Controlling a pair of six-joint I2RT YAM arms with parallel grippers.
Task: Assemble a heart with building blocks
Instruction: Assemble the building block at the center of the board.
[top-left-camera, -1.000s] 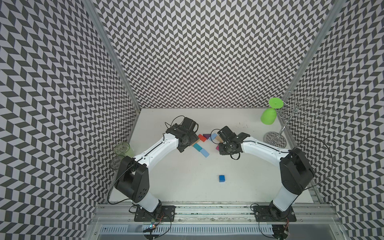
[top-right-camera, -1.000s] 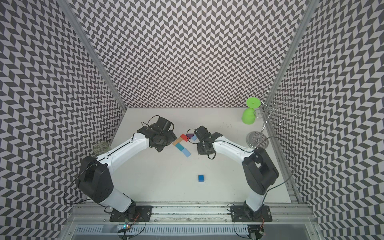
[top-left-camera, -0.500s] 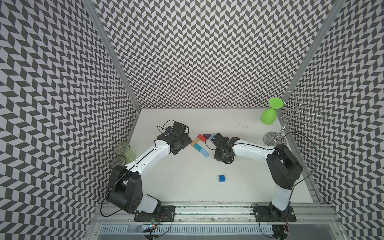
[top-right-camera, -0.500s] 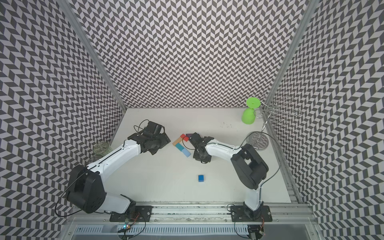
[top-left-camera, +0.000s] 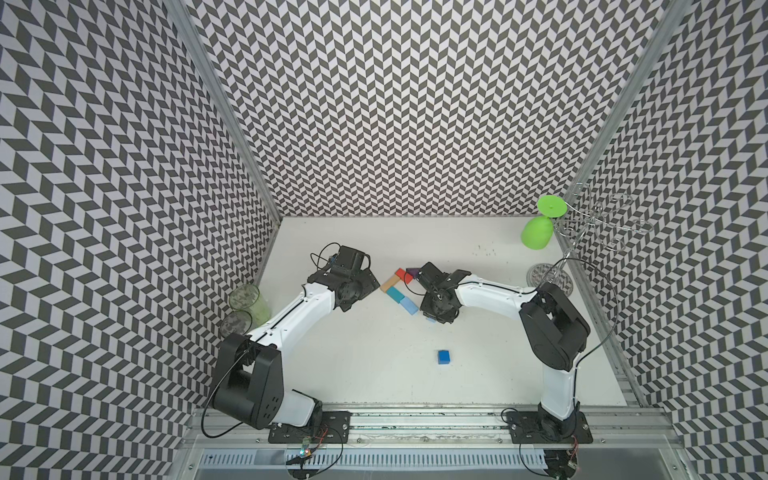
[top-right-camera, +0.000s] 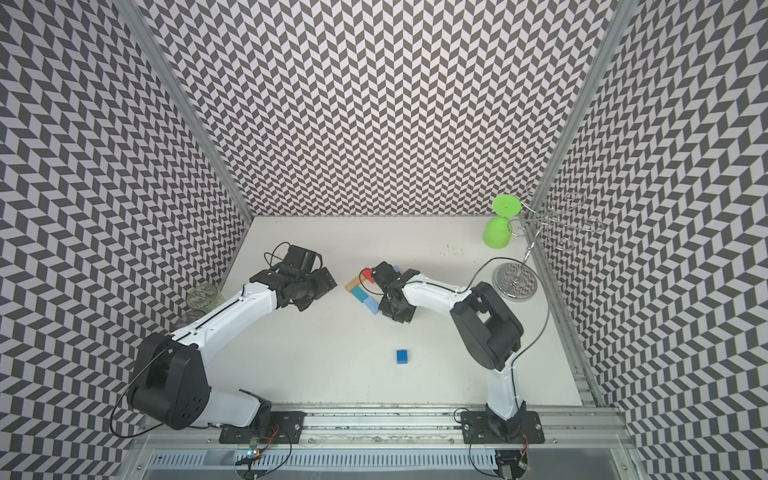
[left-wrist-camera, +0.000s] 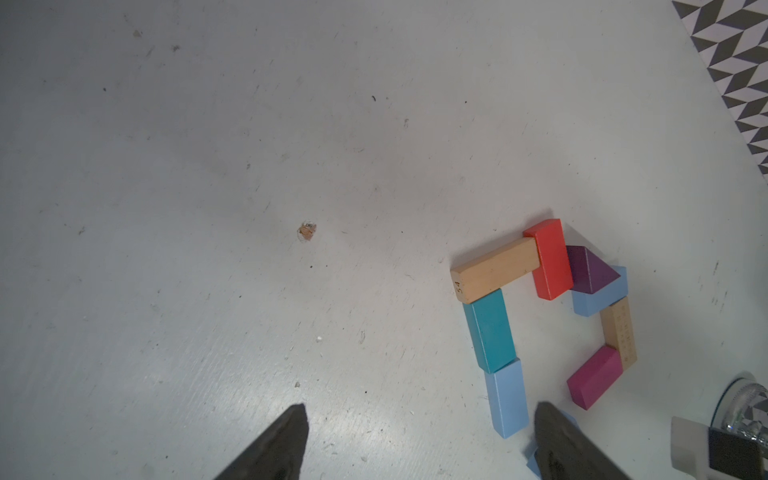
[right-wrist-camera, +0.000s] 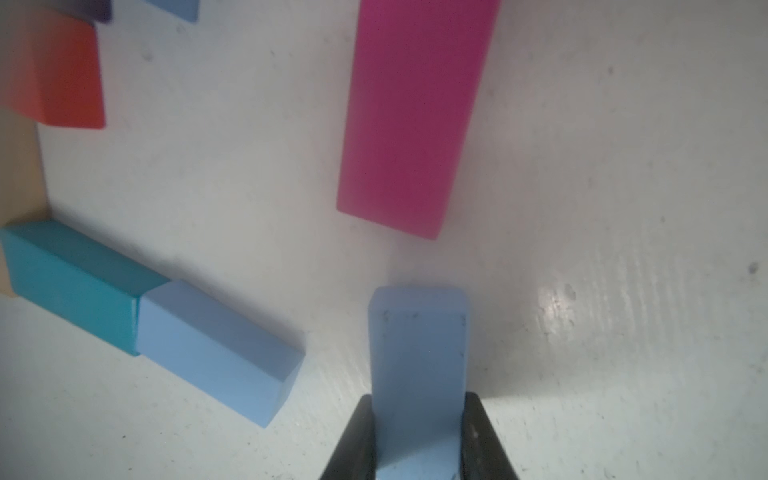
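White tabletop carried three light blue blocks, two tan, one each red, teal, magenta, purple triangle, blue cube. Right gripper clamped one light blue; left gripper gaped wide.

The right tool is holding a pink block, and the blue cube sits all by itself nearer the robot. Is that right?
Not quite. The right wrist view shows the right tool holding a light blue block, not a pink one; the magenta block lies loose, untouched. The blue cube does sit all by itself nearer the robot.
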